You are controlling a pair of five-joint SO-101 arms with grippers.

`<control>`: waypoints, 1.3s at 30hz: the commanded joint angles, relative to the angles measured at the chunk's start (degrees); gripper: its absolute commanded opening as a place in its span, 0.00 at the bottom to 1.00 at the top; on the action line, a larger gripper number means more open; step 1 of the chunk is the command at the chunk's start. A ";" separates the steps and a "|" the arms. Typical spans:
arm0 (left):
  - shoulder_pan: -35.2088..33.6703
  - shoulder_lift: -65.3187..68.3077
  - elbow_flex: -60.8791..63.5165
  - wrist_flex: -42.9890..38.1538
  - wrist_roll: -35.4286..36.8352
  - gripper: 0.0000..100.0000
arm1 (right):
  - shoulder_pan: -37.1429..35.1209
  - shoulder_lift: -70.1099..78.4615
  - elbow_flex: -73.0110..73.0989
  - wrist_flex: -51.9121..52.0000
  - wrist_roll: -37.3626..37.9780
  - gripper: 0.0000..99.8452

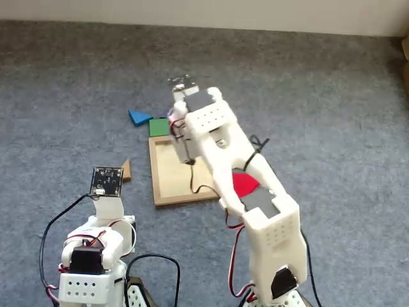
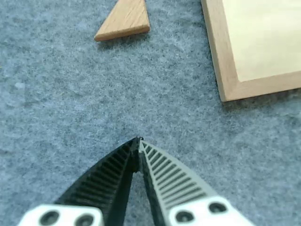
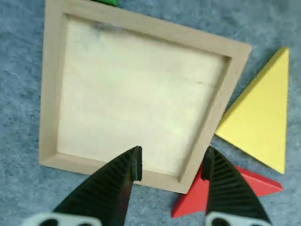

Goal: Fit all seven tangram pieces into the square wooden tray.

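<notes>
High view: the right arm (image 1: pixel 223 147) reaches over the tray (image 1: pixel 155 173). Left wrist view: the left claw (image 2: pixel 139 141) is clenched on nothing, with a wooden triangle (image 2: pixel 124 21) ahead. Right wrist view: the right claw (image 3: pixel 173 153) is spread above the tray's rim, and the red triangle (image 3: pixel 256 181) lies just outside it, nearer this arm.

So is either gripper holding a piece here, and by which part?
Nothing is held. The left gripper is shut empty over the carpet; the right gripper is open above the tray.
</notes>
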 commanded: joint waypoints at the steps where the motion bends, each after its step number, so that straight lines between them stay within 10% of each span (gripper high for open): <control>1: 0.57 -2.15 0.92 0.26 -0.18 0.01 | 5.23 -4.70 -3.03 3.21 6.68 0.20; 39: 0.57 -2.15 0.92 0.26 -0.18 0.01 | 13.85 -46.29 50.33 -28.09 6.95 0.20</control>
